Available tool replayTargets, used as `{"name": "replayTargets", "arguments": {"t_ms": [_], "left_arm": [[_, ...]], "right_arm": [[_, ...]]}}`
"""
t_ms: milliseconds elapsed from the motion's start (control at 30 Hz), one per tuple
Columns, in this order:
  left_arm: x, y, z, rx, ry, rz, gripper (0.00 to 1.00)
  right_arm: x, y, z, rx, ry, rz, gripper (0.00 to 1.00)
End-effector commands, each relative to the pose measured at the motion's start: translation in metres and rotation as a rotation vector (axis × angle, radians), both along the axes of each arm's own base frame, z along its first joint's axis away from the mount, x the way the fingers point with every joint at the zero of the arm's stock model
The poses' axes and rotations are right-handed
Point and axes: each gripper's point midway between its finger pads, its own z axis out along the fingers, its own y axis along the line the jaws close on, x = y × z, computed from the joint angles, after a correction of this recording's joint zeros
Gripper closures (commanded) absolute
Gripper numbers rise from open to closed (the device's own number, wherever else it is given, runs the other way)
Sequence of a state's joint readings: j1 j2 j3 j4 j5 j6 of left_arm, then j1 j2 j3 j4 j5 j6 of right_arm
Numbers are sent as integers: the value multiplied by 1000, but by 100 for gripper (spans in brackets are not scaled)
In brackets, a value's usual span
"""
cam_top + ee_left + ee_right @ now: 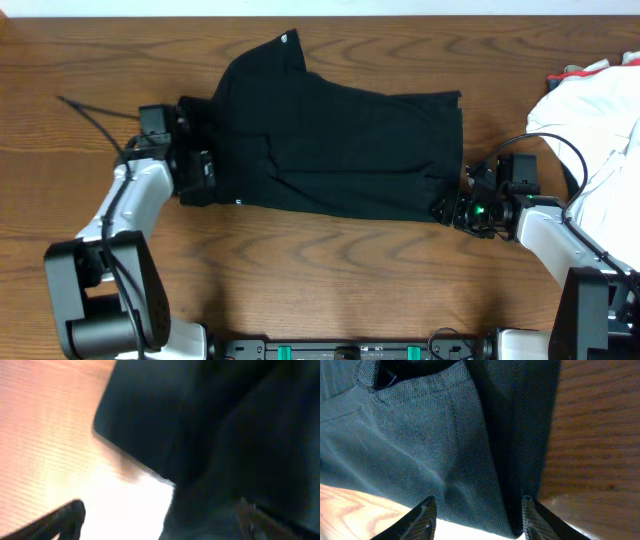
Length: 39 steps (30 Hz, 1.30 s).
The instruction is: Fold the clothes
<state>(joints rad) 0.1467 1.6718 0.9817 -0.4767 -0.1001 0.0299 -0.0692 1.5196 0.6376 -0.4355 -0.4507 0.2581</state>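
The black shirt (340, 150) lies folded into a broad band across the middle of the table, its collar end pointing to the far left. My left gripper (200, 160) sits at the shirt's left edge, open wide. In the left wrist view its fingers (65, 517) stand far apart, and blurred black cloth (210, 425) fills the right side, over one fingertip. My right gripper (452, 208) is at the shirt's near right corner. In the right wrist view it (477, 520) is open, with the shirt's mesh hem (435, 435) lying loose between its fingers (422, 520).
A heap of white cloth (600, 110) lies at the right edge, just behind the right arm. A thin dark cable (90, 110) runs over the wood at the far left. Bare wooden table (330, 280) stretches in front of the shirt.
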Motion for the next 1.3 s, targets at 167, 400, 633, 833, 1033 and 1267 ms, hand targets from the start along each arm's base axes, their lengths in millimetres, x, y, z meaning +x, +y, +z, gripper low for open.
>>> {"name": "replayTargets", "arguments": {"t_ms": [167,400,633,833,1033,1267], "left_arm": [[-15,2,-8,-117,17,84,30],[-14,-7,-28,-166,58,37,47],[-14,-8,-37,-168,77,1,69],[-3,1,-29,-122,31,10,94],[-2,16,-19,-39,22,34,94],[-2,16,-19,-39,22,34,94]], "right_arm": [[-22,-13,-20,-68,96,-25,46],[-22,-13,-20,-68,96,-25,46],[-24,-13,-20,-68,105,-24,46],[-32,-24,-26,-139,143,-37,56],[-42,-33,-29,-184,200,-87,51],[-30,-34,-28,-187,146,-81,50]]}}
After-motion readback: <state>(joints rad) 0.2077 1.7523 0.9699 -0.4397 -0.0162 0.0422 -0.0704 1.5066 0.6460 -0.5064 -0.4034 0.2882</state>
